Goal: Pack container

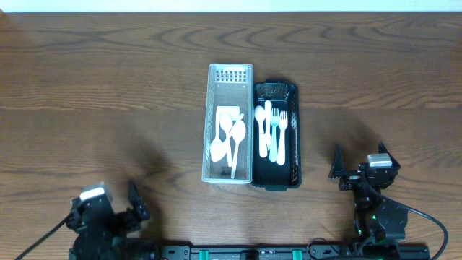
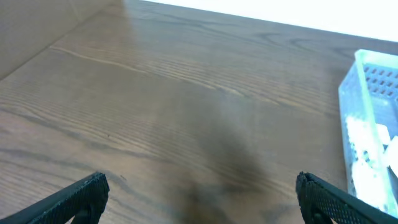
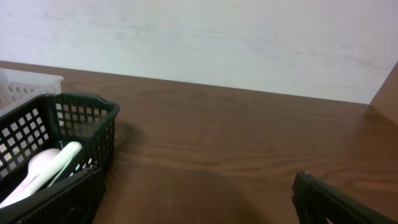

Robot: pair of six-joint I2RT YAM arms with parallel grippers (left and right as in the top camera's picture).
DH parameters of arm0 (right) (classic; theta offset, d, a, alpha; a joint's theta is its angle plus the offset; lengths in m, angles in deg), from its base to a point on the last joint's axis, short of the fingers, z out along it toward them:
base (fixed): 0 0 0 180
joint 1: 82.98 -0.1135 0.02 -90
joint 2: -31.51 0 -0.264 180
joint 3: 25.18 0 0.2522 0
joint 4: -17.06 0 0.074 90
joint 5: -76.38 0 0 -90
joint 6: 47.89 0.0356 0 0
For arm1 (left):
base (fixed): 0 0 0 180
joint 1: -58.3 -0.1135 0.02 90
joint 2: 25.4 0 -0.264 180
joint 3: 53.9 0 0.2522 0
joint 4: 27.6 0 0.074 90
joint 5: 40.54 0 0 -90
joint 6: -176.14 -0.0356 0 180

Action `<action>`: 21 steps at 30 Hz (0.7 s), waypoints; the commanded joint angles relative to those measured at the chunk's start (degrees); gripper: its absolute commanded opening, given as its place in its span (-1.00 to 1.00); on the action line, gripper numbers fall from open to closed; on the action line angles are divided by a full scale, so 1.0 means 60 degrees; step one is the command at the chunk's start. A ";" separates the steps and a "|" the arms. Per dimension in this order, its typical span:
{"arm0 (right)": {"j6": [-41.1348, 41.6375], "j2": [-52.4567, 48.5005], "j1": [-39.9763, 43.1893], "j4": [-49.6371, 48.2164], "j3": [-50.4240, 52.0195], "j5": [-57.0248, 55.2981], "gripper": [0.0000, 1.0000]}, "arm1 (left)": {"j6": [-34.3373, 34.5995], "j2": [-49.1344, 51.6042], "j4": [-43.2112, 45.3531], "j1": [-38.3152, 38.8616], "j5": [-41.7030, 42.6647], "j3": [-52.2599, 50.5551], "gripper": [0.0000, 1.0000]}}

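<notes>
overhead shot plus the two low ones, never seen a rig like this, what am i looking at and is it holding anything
These are two robot arms at a wooden table. The overhead picture looks straight down: the left arm sits bottom left, the right arm bottom right. The other two pictures come from a camera on each wrist, so the dark tips at their lower edges are that arm's own fingers, spread open. Mid-table stand a clear bin with white spoons and, beside it, a black basket with more plastic cutlery. Neither arm holds anything.
</notes>
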 commanded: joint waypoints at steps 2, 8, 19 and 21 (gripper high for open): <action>-0.0113 0.0073 0.0069 0.0025 0.0025 0.0036 0.99 | -0.0131 -0.0040 0.1781 -0.0084 0.0135 -0.1402 0.96; -0.0113 0.0073 0.0069 0.0025 0.0025 0.0036 0.99 | -0.0295 -0.0040 0.5905 -0.0084 0.0801 -0.3876 0.96; -0.0117 0.0073 0.0069 0.0025 0.0025 0.0033 0.99 | -0.2790 -0.0044 0.8207 -0.0189 0.2459 -0.5439 0.96; -0.0117 0.0073 0.0069 0.0025 0.0025 0.0033 0.98 | -0.2918 -0.0044 0.8207 -0.0259 0.2616 -0.5439 0.96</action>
